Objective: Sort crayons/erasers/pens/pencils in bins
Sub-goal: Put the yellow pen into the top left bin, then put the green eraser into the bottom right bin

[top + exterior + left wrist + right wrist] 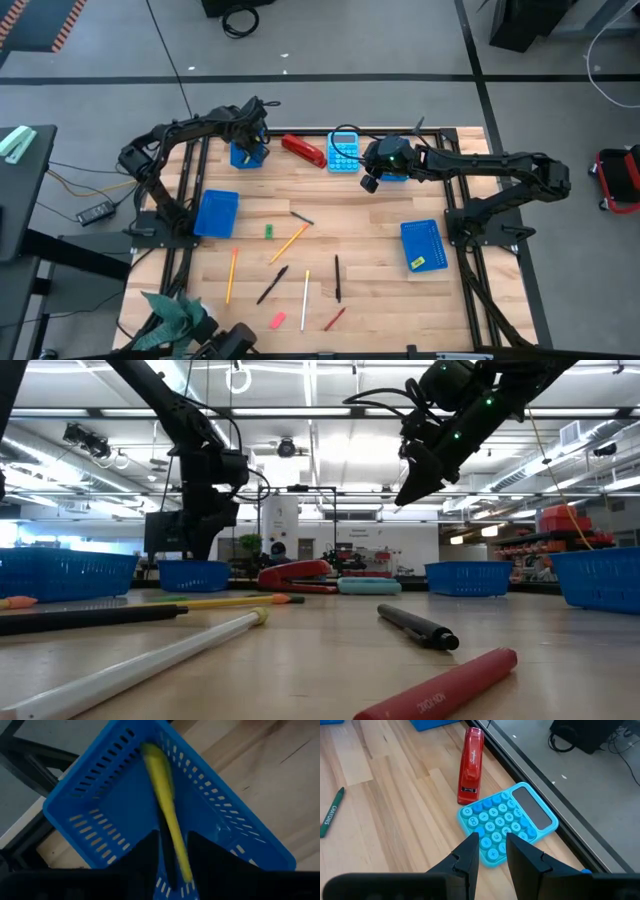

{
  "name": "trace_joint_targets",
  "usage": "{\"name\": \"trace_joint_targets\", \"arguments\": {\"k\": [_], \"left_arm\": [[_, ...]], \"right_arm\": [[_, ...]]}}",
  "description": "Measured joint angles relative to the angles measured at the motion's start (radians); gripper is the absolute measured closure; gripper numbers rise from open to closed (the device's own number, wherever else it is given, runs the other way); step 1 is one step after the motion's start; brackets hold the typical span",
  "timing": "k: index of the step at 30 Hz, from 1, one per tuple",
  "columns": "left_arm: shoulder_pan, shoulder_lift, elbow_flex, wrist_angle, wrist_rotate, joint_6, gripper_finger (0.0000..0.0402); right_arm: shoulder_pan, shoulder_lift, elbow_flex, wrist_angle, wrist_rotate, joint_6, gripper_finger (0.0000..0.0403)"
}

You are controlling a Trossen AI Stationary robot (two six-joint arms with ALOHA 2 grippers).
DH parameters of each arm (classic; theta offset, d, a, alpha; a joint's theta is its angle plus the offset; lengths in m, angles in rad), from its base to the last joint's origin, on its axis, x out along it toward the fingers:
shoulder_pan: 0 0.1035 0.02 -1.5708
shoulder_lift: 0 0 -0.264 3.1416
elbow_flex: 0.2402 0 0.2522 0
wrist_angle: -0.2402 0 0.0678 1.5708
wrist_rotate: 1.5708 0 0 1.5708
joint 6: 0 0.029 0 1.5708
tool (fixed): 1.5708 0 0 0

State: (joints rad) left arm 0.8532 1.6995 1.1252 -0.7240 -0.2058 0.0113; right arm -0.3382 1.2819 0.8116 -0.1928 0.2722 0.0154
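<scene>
My left gripper (pixel 256 133) hangs over the far-left blue bin (pixel 248 153), its fingers open. A yellow pencil (pixel 167 810), blurred, lies in that bin and runs into the gap between the fingers. My right gripper (pixel 369 183) is slightly open and empty, above the light-blue calculator (pixel 507 820). On the table lie an orange pencil (pixel 288 243), another orange pencil (pixel 232 275), a white pencil (pixel 305 286), two black pens (pixel 272 284) (pixel 337 278), a red crayon (pixel 334 319), a dark-green crayon (pixel 332 812), a green eraser (pixel 269 231) and a pink eraser (pixel 278 320). My left gripper comes from above with the pencil's near end (pixel 181 867) between its fingers. The gap looks wider than the pencil, and I cannot tell whether a finger touches it. The pencil's far end (pixel 150 752) reaches the bin's far corner.
A red stapler (pixel 303 150) lies left of the calculator. Other blue bins stand at the left (pixel 217 212), at the right (pixel 423 245) with a yellow eraser (pixel 417 263) inside, and under my right arm (pixel 397 172). A green leafy plant stands at the near-left corner.
</scene>
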Motion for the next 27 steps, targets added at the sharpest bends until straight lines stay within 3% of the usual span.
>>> {"name": "trace_joint_targets", "arguments": {"k": [6, 12, 18, 27], "left_arm": [[-0.004, -0.068, 0.000, -0.044, 0.003, 0.003, 0.0246], [-0.086, -0.155, 0.002, -0.127, 0.141, -0.056, 0.0237], [-0.300, -0.197, 0.001, -0.192, 0.225, -0.120, 0.0258], [-0.671, -0.195, 0.001, -0.200, 0.233, -0.468, 0.0287]], "right_arm": [[0.000, 0.000, 0.000, 0.000, 0.000, 0.001, 0.0299], [0.000, 0.000, 0.000, 0.000, 0.000, 0.001, 0.0299], [0.000, 0.000, 0.000, 0.000, 0.000, 0.000, 0.0299], [0.000, 0.000, 0.000, 0.001, 0.000, 0.001, 0.0299]]}}
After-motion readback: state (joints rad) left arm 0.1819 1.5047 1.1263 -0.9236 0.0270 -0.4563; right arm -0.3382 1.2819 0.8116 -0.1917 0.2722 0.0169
